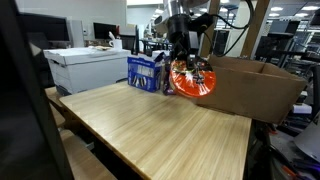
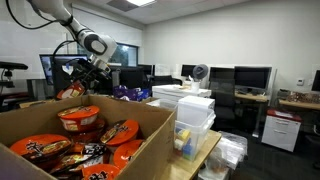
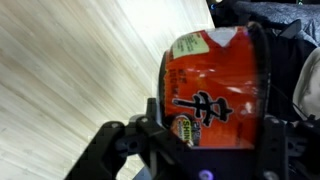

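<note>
My gripper is shut on a red instant noodle bowl with black lettering, one finger on each side of it. In an exterior view the bowl hangs tilted under the gripper, above the wooden table and right beside the near wall of a large cardboard box. In an exterior view the gripper hovers with the bowl behind the far rim of the box. The box holds several similar noodle bowls.
A blue package stands on the table just beside the held bowl. A white storage box sits beyond the table's far end. Clear plastic bins stand next to the box, and desks with monitors fill the room behind.
</note>
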You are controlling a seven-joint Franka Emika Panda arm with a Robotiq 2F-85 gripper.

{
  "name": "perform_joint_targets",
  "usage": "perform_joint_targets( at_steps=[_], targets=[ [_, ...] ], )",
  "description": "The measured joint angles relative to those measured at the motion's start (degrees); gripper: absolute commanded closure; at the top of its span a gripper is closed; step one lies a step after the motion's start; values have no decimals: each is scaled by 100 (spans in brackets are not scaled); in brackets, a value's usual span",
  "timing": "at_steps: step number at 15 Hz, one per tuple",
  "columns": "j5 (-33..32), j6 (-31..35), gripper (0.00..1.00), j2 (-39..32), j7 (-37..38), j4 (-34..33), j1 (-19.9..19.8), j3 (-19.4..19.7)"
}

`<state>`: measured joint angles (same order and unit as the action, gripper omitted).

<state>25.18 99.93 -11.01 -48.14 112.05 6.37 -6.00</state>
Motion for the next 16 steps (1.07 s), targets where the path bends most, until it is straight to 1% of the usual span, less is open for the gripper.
perform_joint_targets(
  at_steps=[4,16],
  targets=[
    [-3,-84,57,-120,-66,0,-16,-37],
    [-215,18,57,-637,-66,7,-12,-211]
  ],
)
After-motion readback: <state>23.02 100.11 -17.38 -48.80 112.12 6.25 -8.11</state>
